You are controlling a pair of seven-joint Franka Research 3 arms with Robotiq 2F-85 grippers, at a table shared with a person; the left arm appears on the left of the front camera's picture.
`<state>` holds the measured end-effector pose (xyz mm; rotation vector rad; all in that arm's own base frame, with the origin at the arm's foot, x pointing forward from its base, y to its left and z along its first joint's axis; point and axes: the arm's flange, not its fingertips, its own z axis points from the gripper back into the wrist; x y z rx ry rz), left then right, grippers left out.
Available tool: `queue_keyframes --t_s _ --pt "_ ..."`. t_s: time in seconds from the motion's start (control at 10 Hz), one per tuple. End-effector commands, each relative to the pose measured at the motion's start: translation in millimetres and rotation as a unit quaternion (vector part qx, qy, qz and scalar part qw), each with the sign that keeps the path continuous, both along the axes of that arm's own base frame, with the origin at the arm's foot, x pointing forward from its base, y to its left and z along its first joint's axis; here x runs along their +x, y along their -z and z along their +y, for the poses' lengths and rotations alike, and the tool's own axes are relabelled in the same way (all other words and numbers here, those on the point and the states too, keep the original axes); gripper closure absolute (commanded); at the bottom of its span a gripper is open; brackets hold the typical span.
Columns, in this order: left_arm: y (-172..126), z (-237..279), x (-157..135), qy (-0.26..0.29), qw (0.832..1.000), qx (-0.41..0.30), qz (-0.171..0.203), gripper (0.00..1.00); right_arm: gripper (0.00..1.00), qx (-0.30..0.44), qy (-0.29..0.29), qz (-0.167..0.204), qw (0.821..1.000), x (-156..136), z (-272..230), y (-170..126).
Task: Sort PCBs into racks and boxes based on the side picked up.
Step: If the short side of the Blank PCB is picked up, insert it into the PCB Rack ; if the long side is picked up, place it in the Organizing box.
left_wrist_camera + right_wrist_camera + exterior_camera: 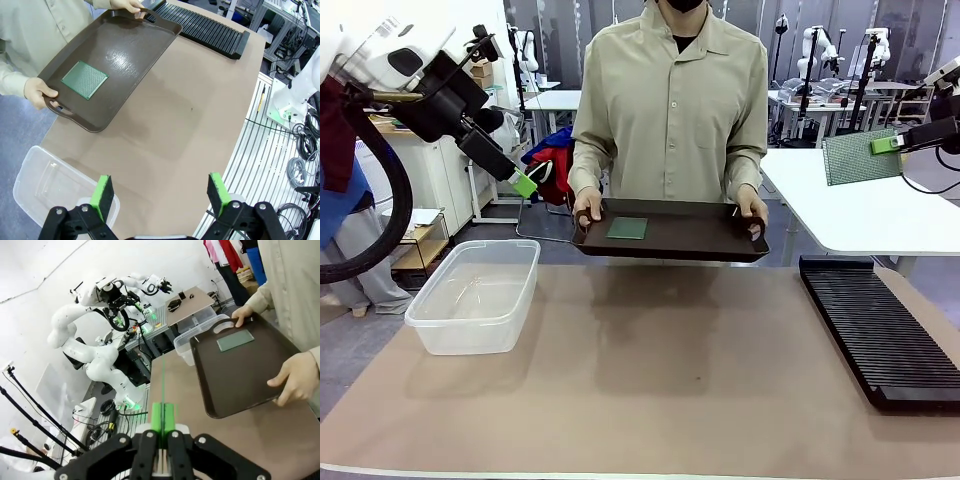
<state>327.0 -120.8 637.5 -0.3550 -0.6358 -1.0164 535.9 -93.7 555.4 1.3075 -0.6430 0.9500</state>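
High over the table's right side, one PCB pinched; nothing sorted yet.

One PCB [860,157] hangs upright in the air above the far end of the rack [880,330], gripped at its edge by the right gripper [885,144], whose green pads are pressed together on it; the right wrist view shows the board edge-on. The second PCB [627,228] lies flat on the dark tray [690,242] that the person's hands [587,212] hold above the table's [670,390] far edge. The left gripper [160,195] hovers spread wide and empty above the box [475,295]. Rack slots and box both look unfilled, so both placements appear left to do. No label or writing is legible.
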Motion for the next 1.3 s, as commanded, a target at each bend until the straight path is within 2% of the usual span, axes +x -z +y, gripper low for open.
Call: queue_keyframes --t_s 0.0,0.1,0.2,0.3,0.4,0.5,0.7,1.0,1.1,1.2 --pt "1 0 0 0.000 1.000 0.001 -0.005 0.00 0.98 -0.001 0.004 0.001 1.000 0 -3 1" --pt "1 0 0 0.000 1.000 0.001 -0.005 0.00 0.98 0.018 0.034 0.014 0.999 14 -8 4" --pt "1 0 0 0.000 1.000 0.001 -0.005 0.00 0.98 0.025 0.021 -0.001 0.999 29 -22 11" --pt "1 0 0 0.000 1.000 0.001 -0.005 0.00 0.98 0.020 0.002 -0.031 0.999 37 -34 18" --pt "1 0 0 0.000 1.000 0.001 -0.005 0.00 0.98 0.015 -0.037 -0.097 0.994 44 -46 21" --pt "1 0 0 0.000 1.000 0.001 -0.005 0.00 0.98 -0.001 -0.063 -0.113 0.992 45 -55 26" --pt "1 0 0 0.000 1.000 0.001 -0.005 0.00 0.98 -0.027 -0.105 -0.197 0.974 47 -70 31" --pt "1 0 0 0.000 1.000 0.001 -0.005 0.00 0.98 -0.076 -0.087 -0.213 0.970 39 -97 53" --pt "1 0 0 0.000 1.000 0.001 -0.005 0.00 0.98 -0.073 -0.075 -0.215 0.971 38 -106 58" --pt "1 0 0 0.000 1.000 0.001 -0.005 0.00 0.98 -0.030 -0.044 -0.216 0.975 40 -112 58"
